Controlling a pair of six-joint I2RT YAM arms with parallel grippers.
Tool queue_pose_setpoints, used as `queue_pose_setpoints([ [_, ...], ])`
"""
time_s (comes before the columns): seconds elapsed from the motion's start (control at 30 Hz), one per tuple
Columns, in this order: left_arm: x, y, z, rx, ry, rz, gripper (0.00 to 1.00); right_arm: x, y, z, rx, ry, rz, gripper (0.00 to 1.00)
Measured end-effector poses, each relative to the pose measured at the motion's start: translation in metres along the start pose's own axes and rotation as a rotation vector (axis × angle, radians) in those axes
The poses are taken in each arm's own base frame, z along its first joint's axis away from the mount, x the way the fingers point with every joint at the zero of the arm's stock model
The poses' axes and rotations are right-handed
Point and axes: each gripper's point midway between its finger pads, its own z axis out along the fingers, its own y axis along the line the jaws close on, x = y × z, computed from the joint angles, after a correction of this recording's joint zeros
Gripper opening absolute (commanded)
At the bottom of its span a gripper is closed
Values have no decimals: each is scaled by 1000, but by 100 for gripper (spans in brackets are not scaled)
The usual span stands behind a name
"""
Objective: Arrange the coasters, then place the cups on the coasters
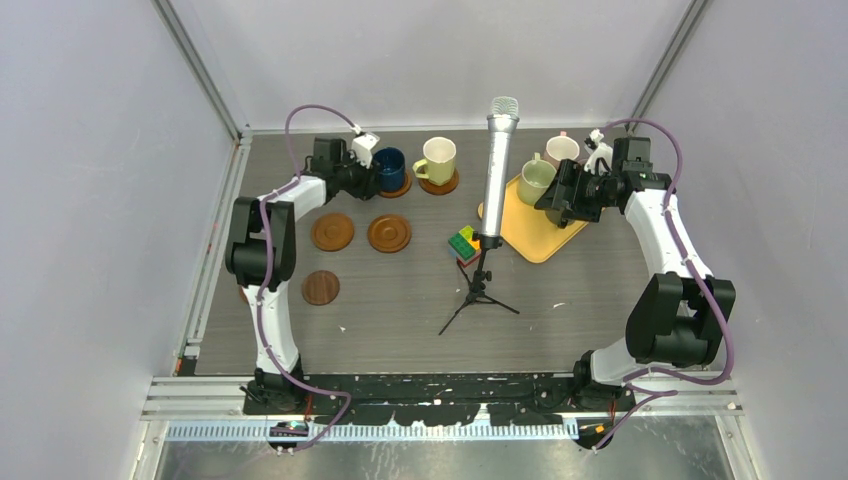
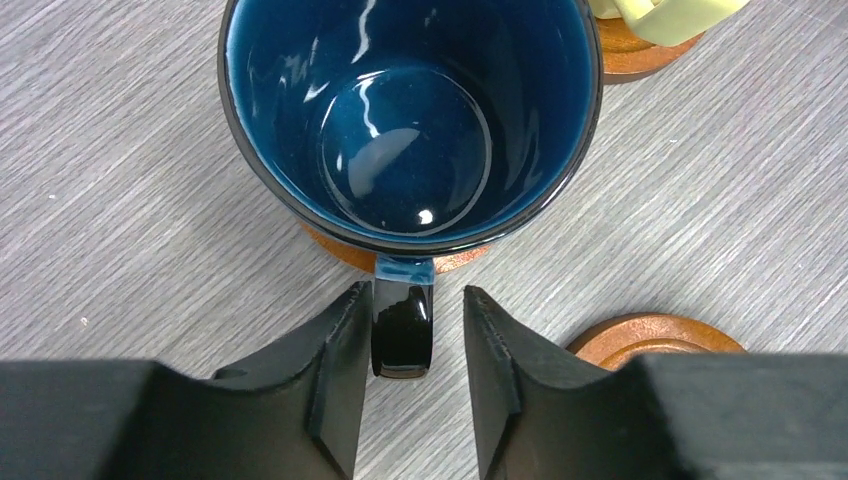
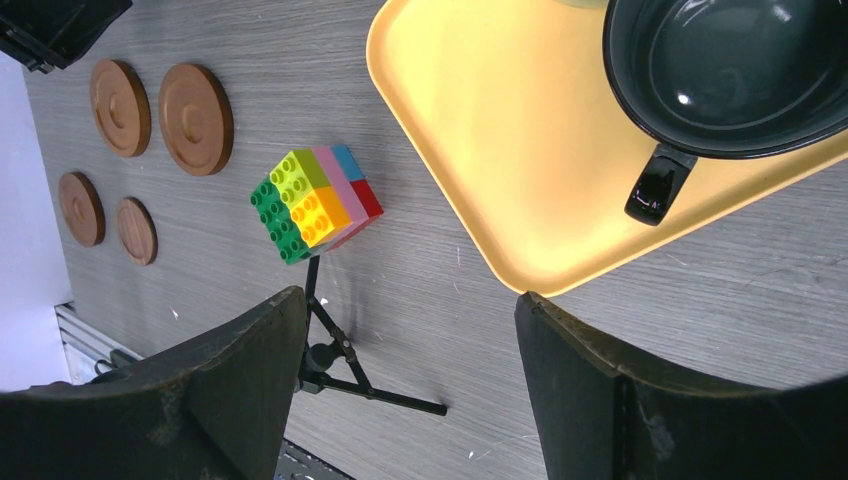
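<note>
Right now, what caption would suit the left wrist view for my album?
Blue cup on its coaster, handle between the parted left fingers.

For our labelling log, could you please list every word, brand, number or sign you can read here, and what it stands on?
None can be read in any view.
The dark blue mug, dark grey-green mug, yellow tray, coloured block cube, microphone and coasters carry no print.
The small part on the near rail is too small to tell.

Both arms reach far forward; left gripper [image 2: 414, 305] seems slightly parted, right gripper [image 3: 410, 300] spread wide.
</note>
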Motion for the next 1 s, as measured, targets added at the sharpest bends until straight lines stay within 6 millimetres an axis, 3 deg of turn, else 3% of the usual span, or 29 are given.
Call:
queue_pose_setpoints([
  [0.17, 0, 1, 0, -5, 2, 8, 53, 0, 0, 0, 0, 0, 0, 81],
  [0.37, -8, -2, -14, -16, 13, 14, 75, 1, -2, 0, 9, 3, -19, 81],
  [0.57, -43, -10, -55, -43, -11, 34, 78, -2, -9, -8, 62, 12, -65, 80],
  [0.77, -80, -27, -98, -42, -79, 56, 78, -15, -32, -13, 197, -1, -128, 75],
  [0.9, -92, -41, -115, -18, -114, 47, 79, -8, -51, -3, 256, 43, -122, 71],
  [1.0, -93, -49, -117, 8, -117, 25, 80, -2, -65, 11, 285, 78, -103, 69],
])
